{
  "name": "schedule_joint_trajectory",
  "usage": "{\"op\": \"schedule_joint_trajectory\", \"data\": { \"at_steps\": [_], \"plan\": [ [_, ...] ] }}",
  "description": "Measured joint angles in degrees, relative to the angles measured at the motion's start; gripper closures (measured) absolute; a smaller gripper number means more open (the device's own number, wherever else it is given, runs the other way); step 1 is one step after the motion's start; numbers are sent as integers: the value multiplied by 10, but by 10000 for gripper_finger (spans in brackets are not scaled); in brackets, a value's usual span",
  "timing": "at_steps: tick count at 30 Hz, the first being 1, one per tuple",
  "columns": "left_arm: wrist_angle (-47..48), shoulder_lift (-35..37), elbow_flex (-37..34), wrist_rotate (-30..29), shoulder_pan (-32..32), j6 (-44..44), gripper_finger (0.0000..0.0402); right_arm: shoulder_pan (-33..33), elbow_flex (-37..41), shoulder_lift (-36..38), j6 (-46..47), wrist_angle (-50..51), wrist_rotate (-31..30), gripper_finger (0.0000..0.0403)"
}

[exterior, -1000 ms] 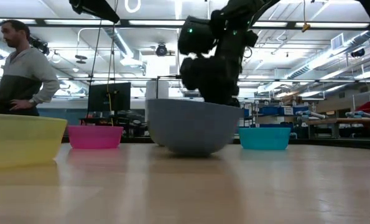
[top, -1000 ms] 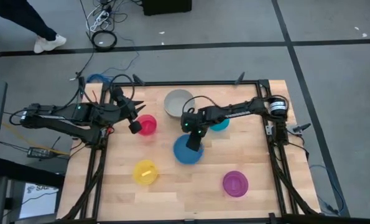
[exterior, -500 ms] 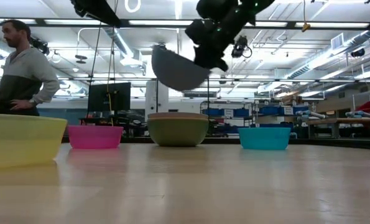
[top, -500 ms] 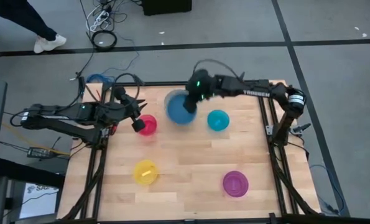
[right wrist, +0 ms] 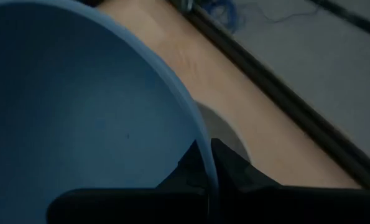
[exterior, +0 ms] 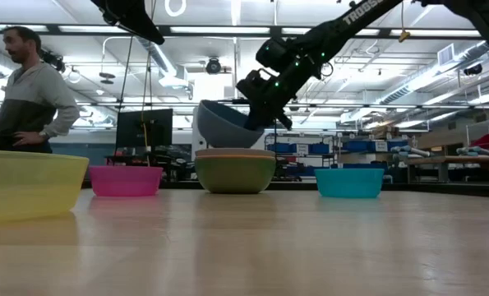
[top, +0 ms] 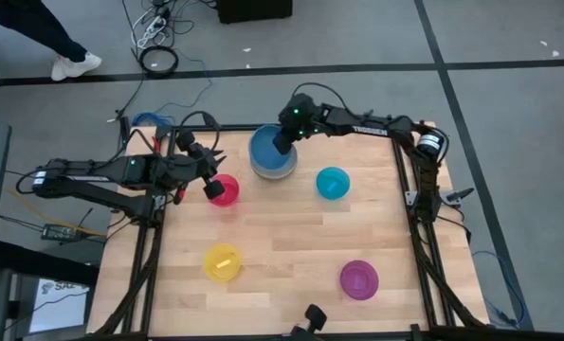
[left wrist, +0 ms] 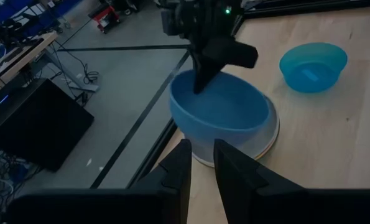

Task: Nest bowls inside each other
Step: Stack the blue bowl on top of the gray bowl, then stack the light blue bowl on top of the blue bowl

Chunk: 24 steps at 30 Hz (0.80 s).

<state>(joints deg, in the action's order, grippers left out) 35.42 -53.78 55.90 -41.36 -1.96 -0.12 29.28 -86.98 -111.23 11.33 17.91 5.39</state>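
My right gripper (top: pixel 283 143) is shut on the blue bowl (top: pixel 267 151), which it holds tilted over a stack of bowls (exterior: pixel 234 171) near the table's far edge. The stack is olive-green outside and grey-white (top: pixel 274 172) seen from above. The blue bowl's lower part (left wrist: pixel 219 121) dips into the stack's top bowl. My left gripper (top: pixel 209 189) hangs open just left of the pink bowl (top: pixel 226 191), touching nothing. The teal bowl (top: pixel 332 182), yellow bowl (top: pixel 221 262) and purple bowl (top: pixel 358 280) stand apart on the table on their bases. My right gripper pinches the blue bowl's rim (right wrist: pixel 200 140) on its far right side, one finger inside the bowl and one outside. The fingers (left wrist: pixel 202 78) slant down from the table's right. The bowl hangs tilted, its underside (exterior: pixel 228 136) down in the stack's mouth; whether it rests there I cannot tell.
A person (exterior: pixel 26 90) stands beyond the table at the left in the low view. A black frame (top: pixel 405 189) runs along the table's edges. Bare wood (top: pixel 282 237) lies in the table's middle between the single bowls.
My right gripper has lifted the blue bowl off the table's middle and swung it toward the far edge. The bowl rose clear and tipped, then came down over the stack.
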Motion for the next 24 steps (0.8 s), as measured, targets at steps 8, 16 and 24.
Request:
{"op": "schedule_joint_trajectory", "data": {
  "at_steps": [8,16,24],
  "plan": [
    [1,0,0,0,1,0,326,-3,0,-11,4,31,3,362],
    [1,0,0,0,1,-1,326,-10,0,-2,11,66,-1,262],
    [52,0,0,-7,2,-3,326,-19,0,55,-8,129,-68,236]
  ]
}}
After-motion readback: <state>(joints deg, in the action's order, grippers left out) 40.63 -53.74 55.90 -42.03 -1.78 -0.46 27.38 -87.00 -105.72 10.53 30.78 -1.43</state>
